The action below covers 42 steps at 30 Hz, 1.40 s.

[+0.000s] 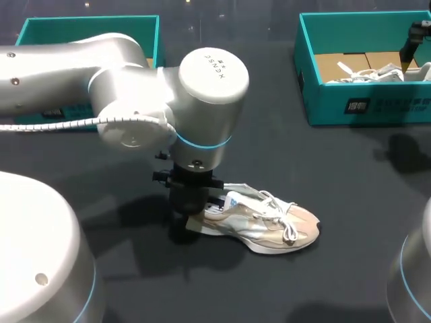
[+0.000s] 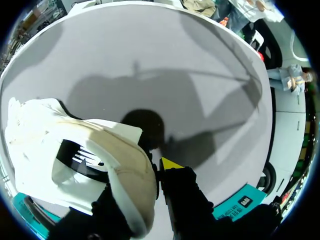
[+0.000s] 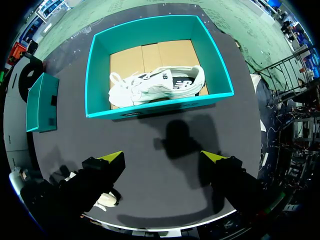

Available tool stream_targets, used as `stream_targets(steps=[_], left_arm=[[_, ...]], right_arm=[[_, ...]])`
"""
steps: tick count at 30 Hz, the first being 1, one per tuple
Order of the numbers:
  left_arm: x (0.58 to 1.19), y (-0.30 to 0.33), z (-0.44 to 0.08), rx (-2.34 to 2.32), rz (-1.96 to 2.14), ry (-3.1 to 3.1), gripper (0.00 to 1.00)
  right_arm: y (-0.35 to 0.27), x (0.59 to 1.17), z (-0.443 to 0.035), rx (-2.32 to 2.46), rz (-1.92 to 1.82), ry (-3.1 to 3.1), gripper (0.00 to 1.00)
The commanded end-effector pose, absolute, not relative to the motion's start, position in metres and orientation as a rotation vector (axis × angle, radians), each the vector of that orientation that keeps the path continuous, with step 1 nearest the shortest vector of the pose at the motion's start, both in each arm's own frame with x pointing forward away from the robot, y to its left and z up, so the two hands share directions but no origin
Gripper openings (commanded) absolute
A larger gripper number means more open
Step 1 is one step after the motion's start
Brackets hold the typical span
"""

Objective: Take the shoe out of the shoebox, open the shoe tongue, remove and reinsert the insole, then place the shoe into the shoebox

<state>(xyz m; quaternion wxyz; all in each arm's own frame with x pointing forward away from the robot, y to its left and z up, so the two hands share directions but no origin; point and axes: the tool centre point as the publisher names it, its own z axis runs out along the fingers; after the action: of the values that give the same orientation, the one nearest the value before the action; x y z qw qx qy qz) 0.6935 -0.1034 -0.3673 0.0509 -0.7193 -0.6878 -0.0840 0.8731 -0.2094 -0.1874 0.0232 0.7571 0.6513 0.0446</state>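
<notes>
A beige-and-white sneaker [image 1: 273,225], its heel clamped in the jaws of the left gripper [image 2: 147,177], lies on its sole on the dark counter [image 1: 350,202], well apart from the teal shoebox [image 1: 363,104] holding a second white sneaker [image 3: 157,85], near which the right gripper [image 3: 162,160] hangs with jaws spread wide.

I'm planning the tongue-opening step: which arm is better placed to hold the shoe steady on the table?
Left. The left claw is clamped on the heel of the shoe. The right claw hangs open near the shoebox, well away from that shoe.
</notes>
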Motion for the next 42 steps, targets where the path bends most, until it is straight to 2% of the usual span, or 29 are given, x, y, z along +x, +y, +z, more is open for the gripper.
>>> stream_targets(steps=[1,8,9,10,13,16,17,24,32,35,42], left_arm=[[0.695,-0.106,-0.376,-2.188,-0.262,-2.09,0.0],[0.699,-0.105,-0.382,-2.173,-0.259,-2.102,0.0],[0.7,-0.104,-0.381,-2.174,-0.257,-2.102,0.03],[0.7,-0.103,-0.381,-2.178,-0.254,-2.104,0.22],[0.701,-0.1,-0.375,-2.19,-0.239,-2.114,0.53],[0.7,-0.096,-0.363,-2.221,-0.215,-2.128,0.96],[0.699,-0.094,-0.358,-2.232,-0.206,-2.134,1.0],[0.7,-0.084,-0.311,-2.251,-0.088,-2.247,1.0],[0.698,-0.059,-0.257,-1.961,0.273,-2.535,1.0],[0.697,-0.046,-0.252,-1.628,0.511,-2.572,1.0],[0.697,-0.046,-0.252,-1.628,0.511,-2.572,1.0]], right_arm=[[-0.209,0.873,-0.188,2.344,0.138,2.015,1.0],[-0.209,0.873,-0.188,2.344,0.138,2.015,1.0],[-0.209,0.873,-0.188,2.344,0.138,2.015,1.0],[-0.209,0.873,-0.188,2.344,0.138,2.015,1.0],[-0.209,0.873,-0.188,2.344,0.138,2.015,1.0],[-0.209,0.873,-0.188,2.344,0.138,2.015,1.0],[-0.209,0.873,-0.188,2.344,0.138,2.015,1.0],[-0.209,0.873,-0.188,2.344,0.138,2.015,1.0],[-0.209,0.873,-0.188,2.344,0.138,2.015,1.0],[-0.209,0.873,-0.188,2.344,0.138,2.015,1.0],[-0.209,0.873,-0.188,2.344,0.138,2.015,1.0]])
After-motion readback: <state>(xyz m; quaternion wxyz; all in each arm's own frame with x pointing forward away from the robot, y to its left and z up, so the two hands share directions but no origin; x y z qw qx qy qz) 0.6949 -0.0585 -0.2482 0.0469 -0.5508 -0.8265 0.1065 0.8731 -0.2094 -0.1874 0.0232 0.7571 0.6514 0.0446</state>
